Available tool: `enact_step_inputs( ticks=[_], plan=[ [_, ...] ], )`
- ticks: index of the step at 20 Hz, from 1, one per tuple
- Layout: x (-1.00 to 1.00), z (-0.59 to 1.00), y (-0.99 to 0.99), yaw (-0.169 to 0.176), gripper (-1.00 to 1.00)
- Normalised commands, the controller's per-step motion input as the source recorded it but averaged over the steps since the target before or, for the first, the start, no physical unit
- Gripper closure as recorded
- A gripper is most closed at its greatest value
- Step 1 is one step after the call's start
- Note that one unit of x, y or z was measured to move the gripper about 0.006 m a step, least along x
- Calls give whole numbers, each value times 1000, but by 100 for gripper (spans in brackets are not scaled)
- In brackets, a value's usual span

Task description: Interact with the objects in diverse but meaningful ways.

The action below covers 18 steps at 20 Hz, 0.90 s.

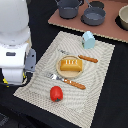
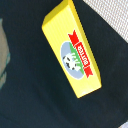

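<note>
Butter packet (image 2: 71, 49) on dark surface

A lab-style tabletop: robot arm (image 1: 15, 45) beside toy food on placemat (image 1: 100, 65).

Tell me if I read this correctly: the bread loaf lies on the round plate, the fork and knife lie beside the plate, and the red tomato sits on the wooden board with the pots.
One detail is wrong. In the exterior view the red tomato sits on the striped placemat, near its front edge, not on the wooden board with the pots. The rest holds: the bread loaf lies on the round plate, with fork and knife beside it.
</note>
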Motion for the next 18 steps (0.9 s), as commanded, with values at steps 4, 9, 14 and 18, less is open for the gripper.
enact_step_inputs(
  ticks=[4,9,14,18],
  plan=[
    [-791,-412,-1,93,-100],
    [-602,-355,-77,89,-100],
    [-502,-381,-131,77,-100],
    [-161,-276,-99,33,-100]
  ],
)
